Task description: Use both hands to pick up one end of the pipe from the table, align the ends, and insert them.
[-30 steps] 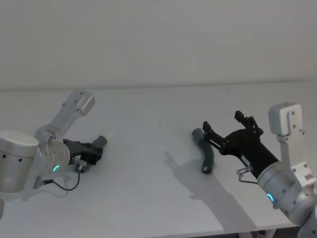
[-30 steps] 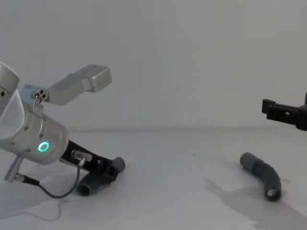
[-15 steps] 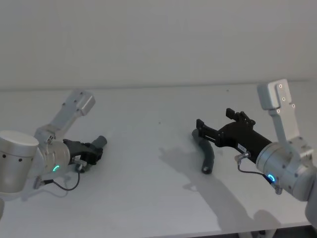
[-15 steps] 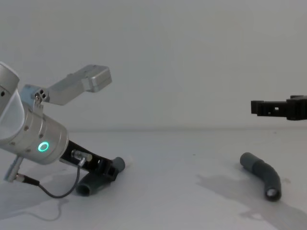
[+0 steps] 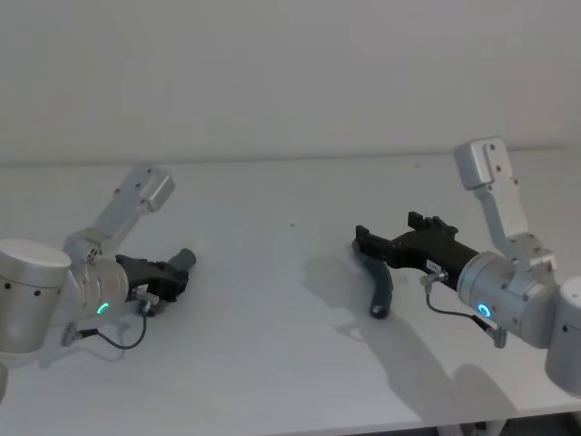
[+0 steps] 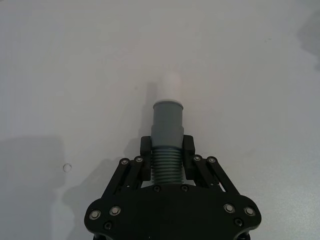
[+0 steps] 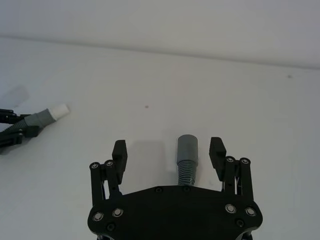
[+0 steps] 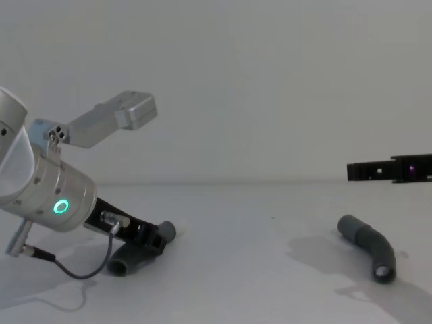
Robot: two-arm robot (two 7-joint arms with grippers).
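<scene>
My left gripper (image 5: 169, 280) (image 6: 167, 148) is shut on the ribbed body of one pipe piece (image 5: 184, 259) (image 8: 129, 260), low at the left of the table (image 5: 272, 209). That piece's grey cuff and narrow white tip (image 6: 168, 86) stick out past the fingers. The other pipe piece (image 5: 381, 289) (image 8: 369, 244) lies curved on the table at the right. Just above it my right gripper (image 5: 388, 232) (image 7: 168, 150) (image 8: 368, 171) stands open and level. Its fingers straddle the wider grey cuff (image 7: 187, 147) without touching it.
The right wrist view takes in the left piece (image 7: 46, 116) farther off, white tip up, with the left gripper's fingers (image 7: 10, 133) behind it. Bare table lies between the two pieces. A plain wall rises behind the table's far edge.
My right gripper has swung left and levelled out over the right pipe piece, still open. The left arm and its piece have not moved.
</scene>
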